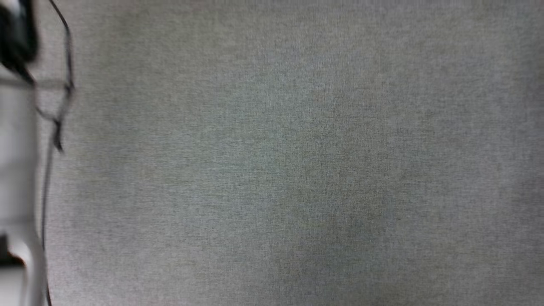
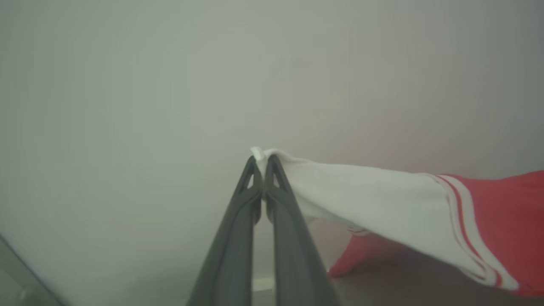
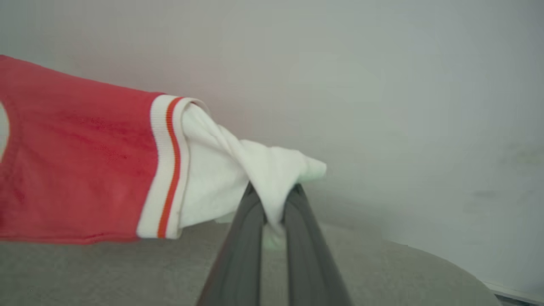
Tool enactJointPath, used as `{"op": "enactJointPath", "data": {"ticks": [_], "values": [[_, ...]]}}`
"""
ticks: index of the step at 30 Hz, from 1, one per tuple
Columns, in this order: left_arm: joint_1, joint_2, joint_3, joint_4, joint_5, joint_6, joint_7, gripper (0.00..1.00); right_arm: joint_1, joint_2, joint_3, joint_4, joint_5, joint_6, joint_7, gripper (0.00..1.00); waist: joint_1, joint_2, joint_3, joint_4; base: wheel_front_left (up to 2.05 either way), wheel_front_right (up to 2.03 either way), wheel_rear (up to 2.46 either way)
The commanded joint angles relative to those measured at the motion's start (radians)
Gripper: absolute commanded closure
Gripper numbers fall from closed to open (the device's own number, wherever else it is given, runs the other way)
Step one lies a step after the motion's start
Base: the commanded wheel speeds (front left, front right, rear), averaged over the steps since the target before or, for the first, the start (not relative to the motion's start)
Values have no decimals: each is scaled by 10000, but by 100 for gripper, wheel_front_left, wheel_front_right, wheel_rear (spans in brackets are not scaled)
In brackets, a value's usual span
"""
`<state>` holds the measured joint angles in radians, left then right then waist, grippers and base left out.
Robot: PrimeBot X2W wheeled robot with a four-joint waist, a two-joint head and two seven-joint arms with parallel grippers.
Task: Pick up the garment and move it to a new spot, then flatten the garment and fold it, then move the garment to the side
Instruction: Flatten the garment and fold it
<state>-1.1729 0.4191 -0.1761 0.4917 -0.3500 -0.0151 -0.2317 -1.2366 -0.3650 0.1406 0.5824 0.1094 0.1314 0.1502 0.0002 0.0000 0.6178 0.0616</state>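
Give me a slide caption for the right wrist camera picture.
Right tool shut on the white end of a red-and-white shirt, grey cloth surface beneath.

I'm looking along the left gripper (image 2: pixel 262 159). Left of its fingers the space is lying open right up to the pale wall (image 2: pixel 170 85) ahead. The garment (image 2: pixel 382 199) is stretching off to their right and blocking that side. At the right gripper (image 3: pixel 276 193) it's mirrored: the garment is hanging across the left of the fingers, open room is lying to their right, and the grey fabric surface (image 3: pixel 106 272) is running below them. In the head view, a thin dark cable (image 1: pixel 68 85) is trailing down the surface's left side.
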Motion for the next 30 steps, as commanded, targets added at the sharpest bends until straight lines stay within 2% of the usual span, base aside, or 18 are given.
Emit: {"op": "enactJointPath", "data": {"ticks": [1, 5, 9, 11, 15, 22, 30], "values": [[895, -90, -40, -7, 4, 87, -134, 100, 632, -138, 155, 100, 313, -16, 71, 100, -2, 0, -450, 78, 0, 0, 0], [2769, 82, -62, -78, -10, 175, -241, 100, 1976, -110, -22, 305, 1330, -14, 740, 100, -2, 0, -1160, 105, 0, 0, 0], [4534, 396, -403, 156, 146, -65, -127, 100, 3513, -533, 422, 151, 1977, -17, 1545, 100, -2, 0, -1965, 116, 0, 0, 0], [4890, 476, -512, 174, 203, -107, -129, 100, 3877, -655, 476, 110, 2166, -17, 1726, 100, -2, 0, -2180, 127, 0, 0, 0], [6309, 711, -707, 20, 268, 20, 29, 100, 5236, -1104, 626, -224, 2906, -21, 2516, 100, -2, 0, -2906, 158, 0, 0, 0], [8523, 1143, -957, -928, 32, 32, 1084, 100, 7231, -1539, 500, -971, 3612, -22, 3568, 100, -2, 0, -3921, 199, 0, 0, 0], [10989, 1677, -1092, -2900, -423, 235, 2521, 100, 9458, -1418, -228, -2019, 3811, -22, 4681, 100, -2, 0, -4783, 152, 0, 0, 0]]}}
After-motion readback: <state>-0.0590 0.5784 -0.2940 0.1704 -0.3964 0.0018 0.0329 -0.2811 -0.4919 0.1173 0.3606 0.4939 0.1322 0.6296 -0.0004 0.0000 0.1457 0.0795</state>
